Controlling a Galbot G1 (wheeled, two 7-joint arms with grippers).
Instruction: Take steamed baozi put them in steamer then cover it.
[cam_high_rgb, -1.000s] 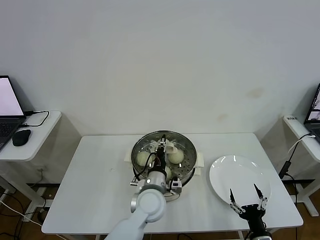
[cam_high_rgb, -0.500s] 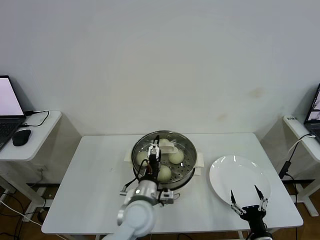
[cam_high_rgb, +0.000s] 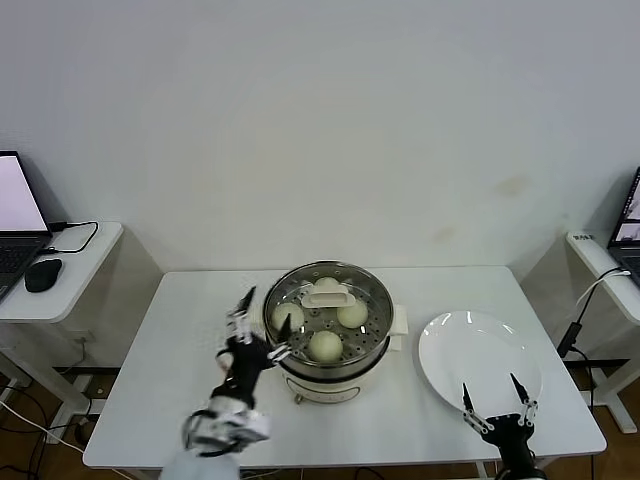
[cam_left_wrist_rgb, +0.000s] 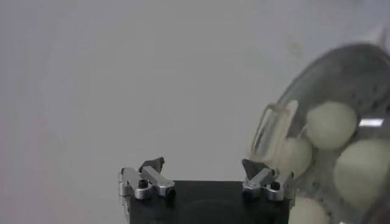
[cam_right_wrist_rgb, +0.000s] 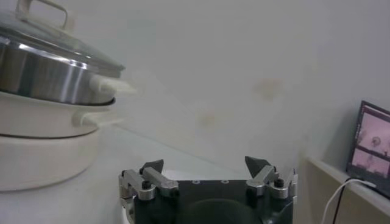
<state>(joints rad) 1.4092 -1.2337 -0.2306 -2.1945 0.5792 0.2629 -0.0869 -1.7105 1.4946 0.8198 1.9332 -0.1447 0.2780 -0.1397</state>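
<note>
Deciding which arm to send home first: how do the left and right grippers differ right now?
The left gripper is raised beside the steamer, just left of its rim; the right gripper sits low at the table's near edge, by the white plate. The left is tilted; the right points straight ahead. Both have jaws open and hold nothing.

Four cream-white baozi (cam_high_rgb: 325, 345) sat in the shiny steamer (cam_high_rgb: 372, 335), under the glass cover (cam_high_rgb: 327, 293) closed on top.

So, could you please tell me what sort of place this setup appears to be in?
Probably a lab or office test space: a bare white table against a blank wall, side desks with a laptop and mouse, cables trailing beneath.
</note>
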